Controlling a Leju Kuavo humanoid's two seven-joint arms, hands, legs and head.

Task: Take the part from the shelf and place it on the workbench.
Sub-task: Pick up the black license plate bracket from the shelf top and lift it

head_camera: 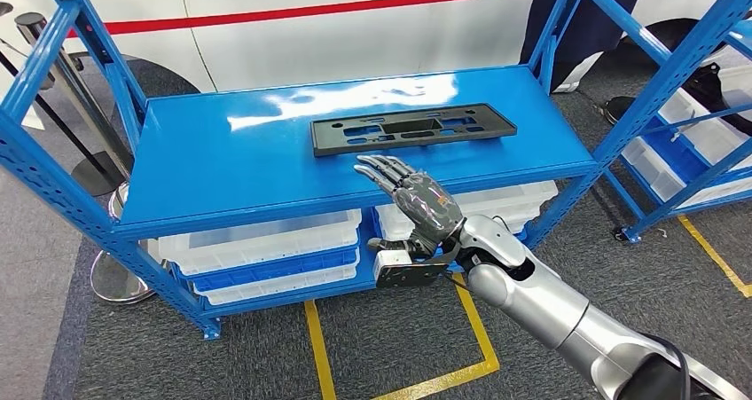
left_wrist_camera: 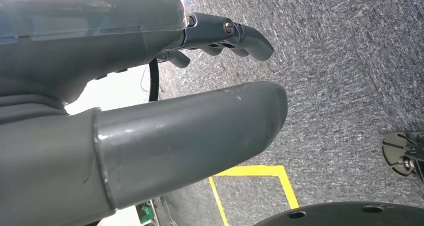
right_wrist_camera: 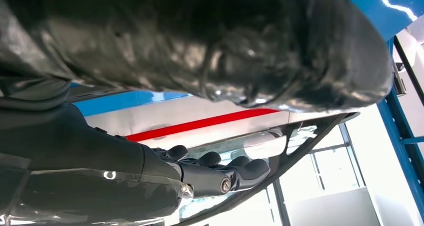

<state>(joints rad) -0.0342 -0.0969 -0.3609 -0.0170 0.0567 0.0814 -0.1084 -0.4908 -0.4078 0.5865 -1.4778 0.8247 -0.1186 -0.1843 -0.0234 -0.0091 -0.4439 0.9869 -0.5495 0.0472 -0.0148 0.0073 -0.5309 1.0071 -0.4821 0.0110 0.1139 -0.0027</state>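
- The black part (head_camera: 412,129) lies flat on the blue shelf (head_camera: 222,160), untouched.
- The right hand (head_camera: 417,200) hovers just before it, fingers apart and holding nothing.
- The right hand is holding still; next it likely needs fingers sliding under the near edge.
- The left hand (left_wrist_camera: 150,105) hangs over the floor, holding nothing.

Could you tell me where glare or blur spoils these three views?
Head view: white glare streaks the blue shelf behind the black part, otherwise sharp. Right wrist view: the right hand is a dark, glossy blur. Left wrist view: the left hand is close, soft-edged.

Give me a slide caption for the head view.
Right hand holds still, fingers spread, before the black part lying flat on the blue shelf.
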